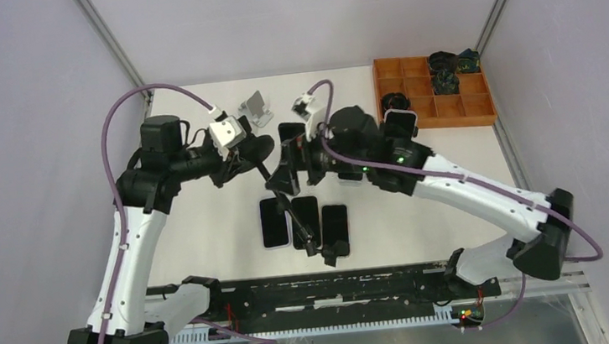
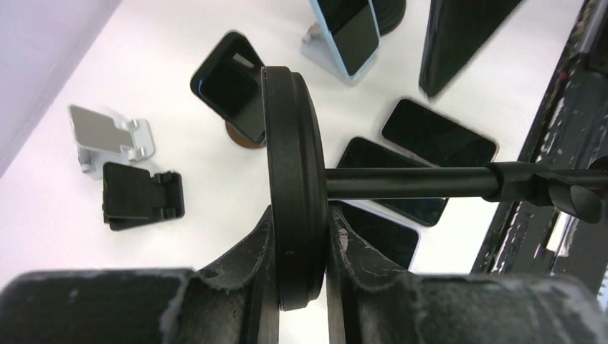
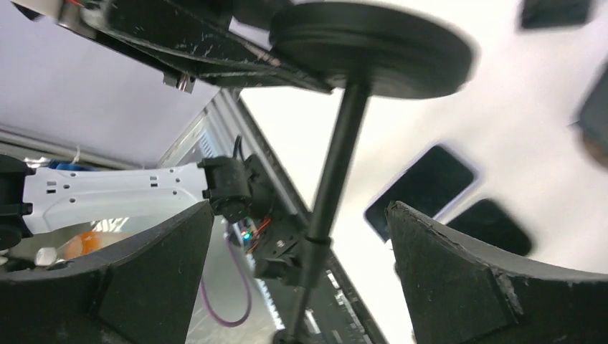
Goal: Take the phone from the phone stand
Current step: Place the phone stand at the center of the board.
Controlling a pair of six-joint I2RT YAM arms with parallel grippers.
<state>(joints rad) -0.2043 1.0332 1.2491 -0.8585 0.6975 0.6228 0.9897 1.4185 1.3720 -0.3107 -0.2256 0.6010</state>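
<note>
The phone stand (image 1: 297, 215) is black, with a round disc base (image 2: 294, 186) and a thin rod ending in a clamp (image 2: 566, 193). It hangs tilted over the table, and no phone shows in the clamp. My left gripper (image 2: 301, 222) is shut on the edge of the disc base. My right gripper (image 3: 300, 208) is open, its fingers wide on either side of the rod (image 3: 330, 193) without touching it. Three dark phones (image 1: 274, 223) (image 1: 305, 210) (image 1: 336, 224) lie flat side by side under the rod. I cannot tell which one came from this stand.
A dark phone leans on a round brown stand (image 2: 233, 89), and a light blue phone (image 2: 348, 29) on a silver one. An empty silver stand (image 2: 107, 136) and a folded black stand (image 2: 140, 197) sit at the left. A wooden compartment tray (image 1: 434, 109) is at the back right.
</note>
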